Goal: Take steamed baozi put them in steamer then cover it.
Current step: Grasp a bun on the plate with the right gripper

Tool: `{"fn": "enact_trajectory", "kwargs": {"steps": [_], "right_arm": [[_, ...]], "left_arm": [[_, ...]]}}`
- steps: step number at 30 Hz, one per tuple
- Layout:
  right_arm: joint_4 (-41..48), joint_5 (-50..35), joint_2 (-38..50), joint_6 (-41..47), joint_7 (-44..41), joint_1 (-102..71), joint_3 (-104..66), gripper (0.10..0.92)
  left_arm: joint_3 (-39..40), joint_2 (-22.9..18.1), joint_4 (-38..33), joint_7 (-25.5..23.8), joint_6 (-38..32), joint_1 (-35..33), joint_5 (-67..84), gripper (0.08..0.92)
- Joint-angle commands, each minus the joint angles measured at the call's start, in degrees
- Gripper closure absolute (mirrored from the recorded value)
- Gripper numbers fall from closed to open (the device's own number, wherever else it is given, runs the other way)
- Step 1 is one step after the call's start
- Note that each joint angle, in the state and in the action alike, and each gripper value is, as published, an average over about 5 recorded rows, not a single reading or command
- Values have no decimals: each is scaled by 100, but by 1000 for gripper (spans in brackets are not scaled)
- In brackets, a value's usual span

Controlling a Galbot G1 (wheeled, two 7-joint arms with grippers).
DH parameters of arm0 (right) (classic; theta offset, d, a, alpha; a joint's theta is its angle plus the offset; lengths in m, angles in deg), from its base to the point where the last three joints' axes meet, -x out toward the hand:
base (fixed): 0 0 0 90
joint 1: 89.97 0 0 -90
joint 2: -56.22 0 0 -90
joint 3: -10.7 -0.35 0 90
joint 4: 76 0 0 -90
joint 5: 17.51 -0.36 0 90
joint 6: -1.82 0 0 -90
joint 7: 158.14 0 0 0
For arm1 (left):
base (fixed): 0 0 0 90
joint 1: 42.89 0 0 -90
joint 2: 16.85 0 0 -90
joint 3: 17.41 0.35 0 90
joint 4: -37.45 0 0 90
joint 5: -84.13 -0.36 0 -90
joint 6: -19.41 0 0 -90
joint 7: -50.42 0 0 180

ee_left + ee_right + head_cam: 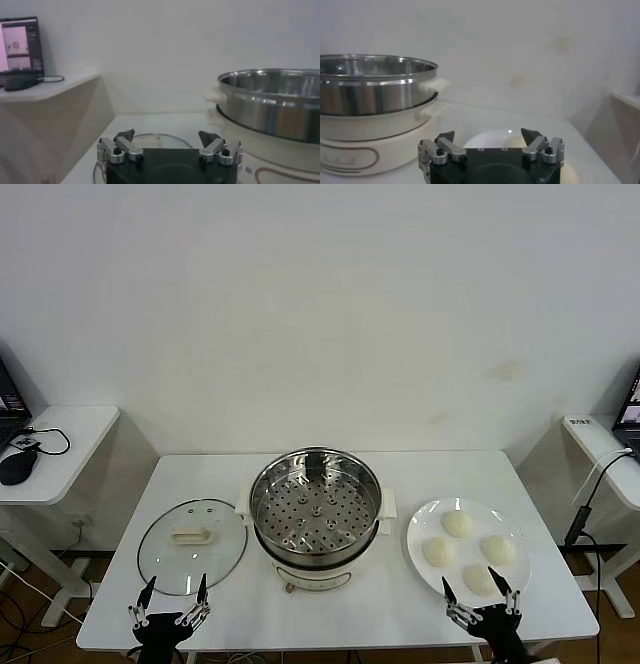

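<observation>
Right gripper [478, 589] open beside plated baozi [480, 578], left gripper [174, 591] open by cover [192, 544]

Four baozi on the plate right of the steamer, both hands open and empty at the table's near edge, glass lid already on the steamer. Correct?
Not quite. The head view shows the glass lid lying on the table left of the steamer, whose basket is uncovered. The rest holds: four baozi on the plate, left hand and right hand open and empty.
</observation>
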Motion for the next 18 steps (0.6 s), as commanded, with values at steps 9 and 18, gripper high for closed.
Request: {"fn": "enact_trajectory", "kwargs": {"steps": [9,18], "right_arm": [[929,2536,2472,707,-1346,1839,-1054,203],[2317,2709,4402,520,-3991,3350,-416,203]], "left_arm": [[-119,128,-121,-270,202,7,-267,177],[-254,137,-288,-311,195,-72,-403,177]]}}
